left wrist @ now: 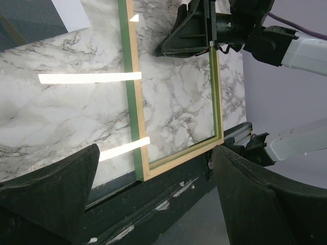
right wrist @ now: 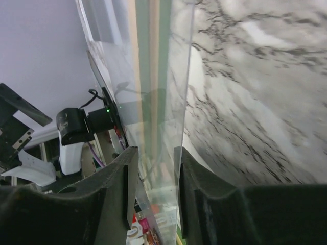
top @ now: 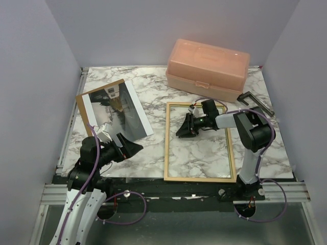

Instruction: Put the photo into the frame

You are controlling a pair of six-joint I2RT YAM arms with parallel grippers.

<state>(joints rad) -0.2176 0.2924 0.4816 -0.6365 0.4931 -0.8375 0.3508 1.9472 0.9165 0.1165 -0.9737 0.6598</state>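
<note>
The photo [top: 120,109] lies face up at the table's left on a brown backing panel [top: 100,88]; its corner shows in the left wrist view [left wrist: 69,11]. The frame [top: 166,148] lies flat right of centre, pale wood side up, with its green edge in the left wrist view [left wrist: 134,102]. My left gripper [top: 135,148] is open and empty [left wrist: 156,149], below the photo and left of the frame. My right gripper [top: 180,127] reaches inside the frame's upper part. Its fingers [right wrist: 156,150] are closing on the edge of a clear pane [right wrist: 163,102] that stands tilted.
A peach plastic box [top: 207,69] stands at the back right. A small black clamp-like part [top: 255,102] lies by the right wall. Grey walls enclose the table on three sides. The black rail [left wrist: 168,199] runs along the near edge.
</note>
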